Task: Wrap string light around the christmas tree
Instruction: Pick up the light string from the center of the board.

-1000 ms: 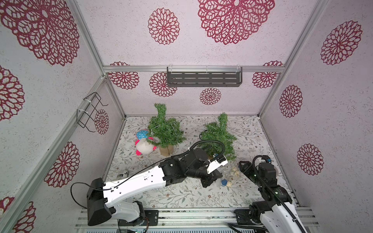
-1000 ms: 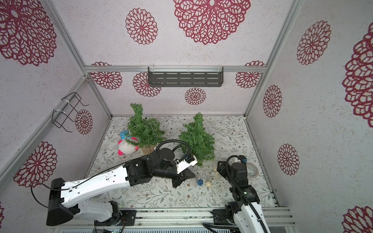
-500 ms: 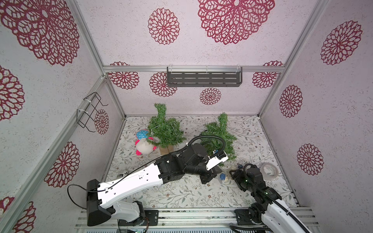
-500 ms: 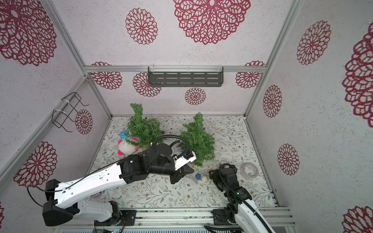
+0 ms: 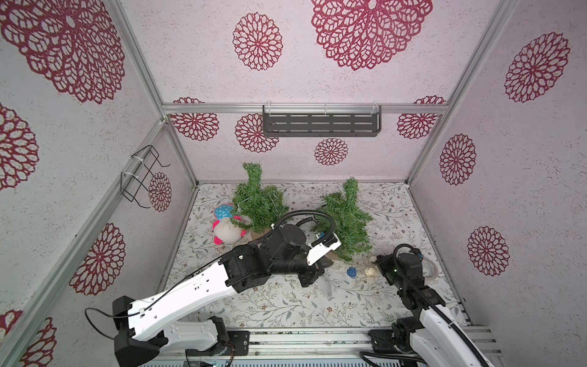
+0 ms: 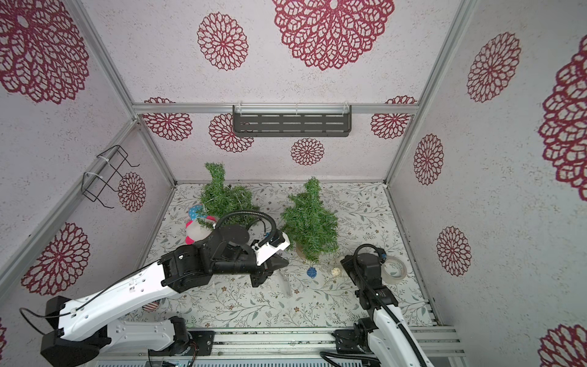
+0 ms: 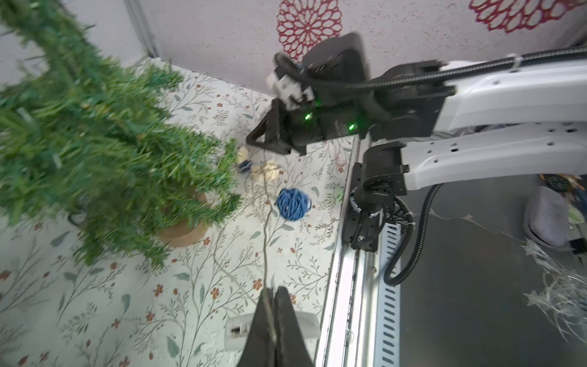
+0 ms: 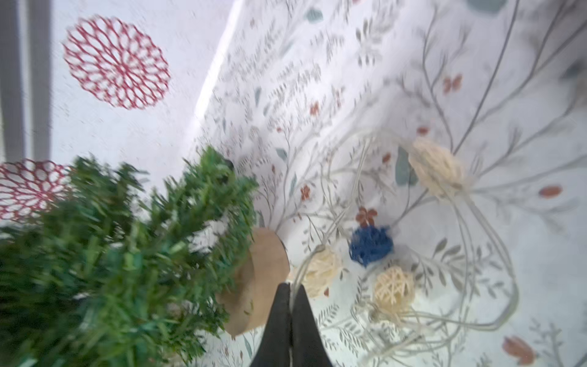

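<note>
Both claws are closed. The left claw pinches the string light wire, seemingly to lead it around the Christmas tree. The right claw sits at the rattan balls beside the tree's base, its grip unclear.

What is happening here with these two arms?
Two robot arms are handling a string light with small woven balls. The left end effector is shut on its thin wire. The right end effector is also shut, beside the balls at the closer tree's base; whether it grips the wire is unclear. The balls lie on the table, not yet wound on the tree.
</note>
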`<action>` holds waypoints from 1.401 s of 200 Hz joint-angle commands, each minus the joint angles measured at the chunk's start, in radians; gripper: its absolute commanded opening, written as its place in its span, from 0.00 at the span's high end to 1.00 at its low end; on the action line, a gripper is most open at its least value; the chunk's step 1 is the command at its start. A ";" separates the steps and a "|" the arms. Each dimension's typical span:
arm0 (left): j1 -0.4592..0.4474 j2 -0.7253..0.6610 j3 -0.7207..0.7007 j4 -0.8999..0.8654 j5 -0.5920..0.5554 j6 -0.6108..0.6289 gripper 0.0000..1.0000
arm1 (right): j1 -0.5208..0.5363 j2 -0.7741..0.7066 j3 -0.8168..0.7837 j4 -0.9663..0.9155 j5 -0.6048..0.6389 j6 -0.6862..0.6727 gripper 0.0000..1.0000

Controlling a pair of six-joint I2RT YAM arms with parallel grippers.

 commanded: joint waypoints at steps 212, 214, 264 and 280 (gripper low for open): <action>0.003 0.090 -0.287 0.191 0.025 -0.179 1.00 | -0.251 0.236 0.316 0.023 -0.104 -0.215 1.00; 0.004 0.088 -0.285 0.192 0.027 -0.179 1.00 | -0.251 0.239 0.310 0.028 -0.101 -0.217 1.00; 0.009 -0.010 -0.357 0.339 -0.051 -0.174 1.00 | -0.217 0.295 0.180 0.112 -0.109 -0.210 1.00; 0.014 0.018 -0.350 0.402 -0.039 -0.172 1.00 | -0.160 0.306 0.131 0.159 -0.083 -0.190 1.00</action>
